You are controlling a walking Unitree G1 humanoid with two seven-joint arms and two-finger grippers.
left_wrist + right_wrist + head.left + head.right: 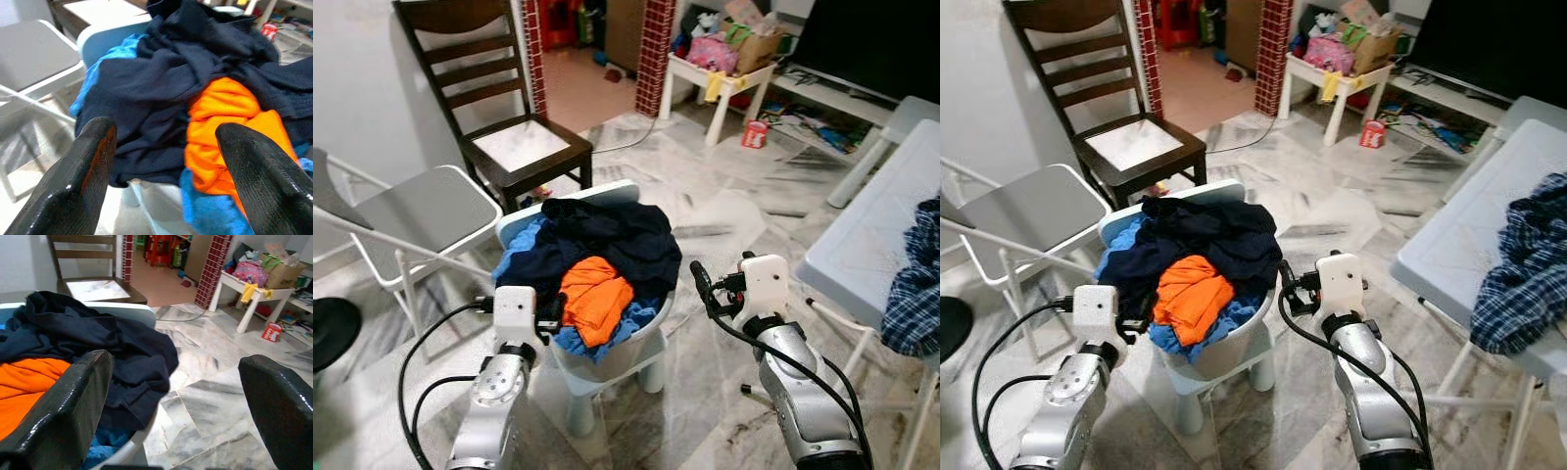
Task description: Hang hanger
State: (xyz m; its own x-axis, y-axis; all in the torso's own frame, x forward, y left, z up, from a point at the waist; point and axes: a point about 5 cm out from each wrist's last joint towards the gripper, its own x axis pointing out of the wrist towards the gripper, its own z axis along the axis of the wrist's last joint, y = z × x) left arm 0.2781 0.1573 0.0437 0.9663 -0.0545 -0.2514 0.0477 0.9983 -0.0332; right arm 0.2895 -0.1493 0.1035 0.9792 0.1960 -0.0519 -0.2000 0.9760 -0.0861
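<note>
A pile of clothes lies in a pale blue plastic tub chair [625, 351] in front of me. A dark navy garment [612, 235] is on top, with an orange garment [595, 294] in front and blue cloth [521, 245] at the left. My left gripper [548, 319] is at the pile's near left edge and is open. In the left wrist view its fingers [73, 181] frame the navy and orange cloth without touching. My right gripper [701, 280] hovers just right of the tub, open and holding nothing. Its fingers [63, 406] stand wide apart beside the navy garment [98, 340].
A dark wooden chair [499, 108] stands behind the tub, and a grey folding chair [431, 211] is to the left. A white table [867, 245] with a plaid shirt [915, 284] lies close on the right. Farther back are a small cluttered white table [720, 78] and a red can [755, 134].
</note>
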